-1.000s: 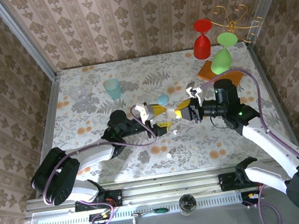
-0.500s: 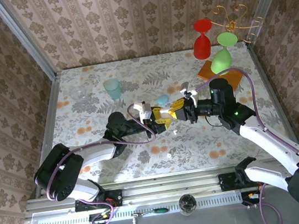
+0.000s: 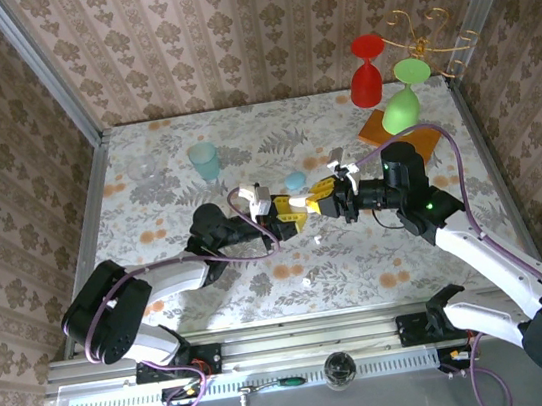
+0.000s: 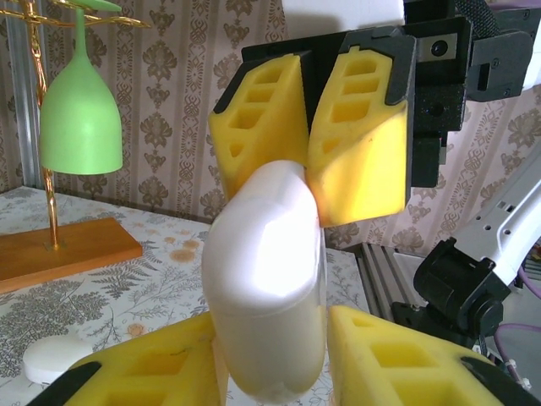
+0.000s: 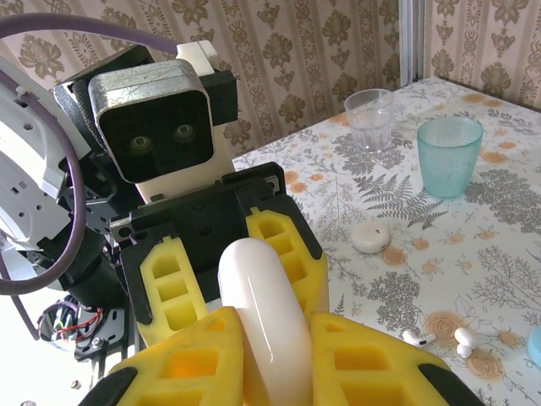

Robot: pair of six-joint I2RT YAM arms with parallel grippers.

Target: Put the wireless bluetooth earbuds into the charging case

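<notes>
A white pebble-shaped charging case [image 3: 299, 202] hangs above mid-table between both grippers. My right gripper [image 5: 275, 364] is shut on the near end of the charging case [image 5: 262, 313]. My left gripper [image 4: 275, 372] faces it from the other side, and its yellow pads [image 4: 152, 372] stand part open at both flanks of the case [image 4: 266, 288]. From above, the left gripper [image 3: 291, 216] and right gripper [image 3: 315, 200] meet tip to tip. Two tiny white earbuds [image 5: 420, 337] [image 5: 464, 337] lie loose on the table, and from above I see earbuds [image 3: 316, 240] [image 3: 306, 282] below the grippers.
A round white puck-like case [image 5: 372, 236] lies flat on the floral cloth. A teal cup [image 3: 204, 159] and a clear glass [image 3: 142, 169] stand at the back left. Red [image 3: 368, 73] and green [image 3: 405, 103] wine glasses hang on a gold rack over an orange base [image 3: 379, 129].
The two grippers came together. My left gripper's jaws narrowed around the case that the right gripper carried leftward to it.
</notes>
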